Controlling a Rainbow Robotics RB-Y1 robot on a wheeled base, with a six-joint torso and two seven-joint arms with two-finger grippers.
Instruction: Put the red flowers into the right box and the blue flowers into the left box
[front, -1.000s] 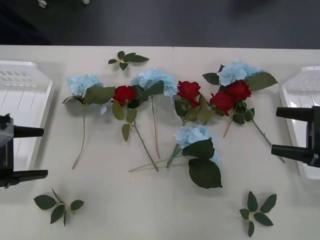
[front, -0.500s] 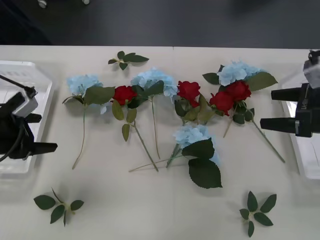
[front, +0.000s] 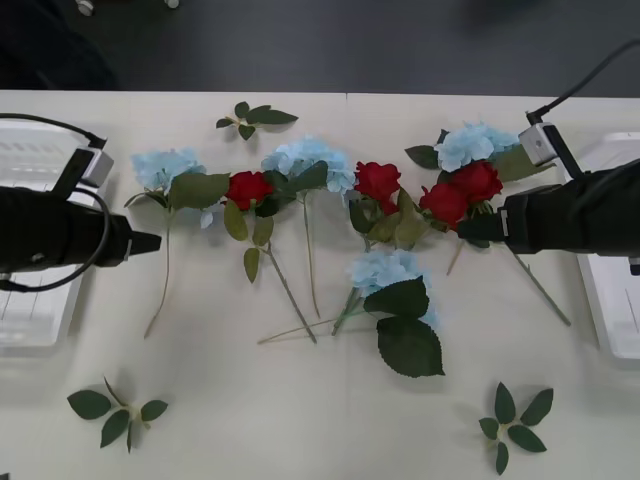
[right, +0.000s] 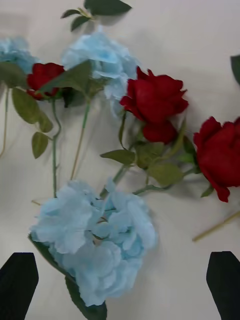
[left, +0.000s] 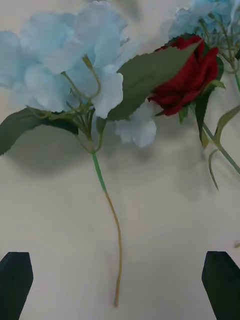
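Beige table (front: 300, 420): both open-jawed grippers, left gripper (front: 150, 242) and right gripper (front: 465, 230), have been advanced inward toward the flowers.

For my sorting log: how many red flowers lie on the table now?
4. One red flower lies left of centre beside a blue head, one at centre, and two touch each other further right, by the right gripper. None seems hidden.
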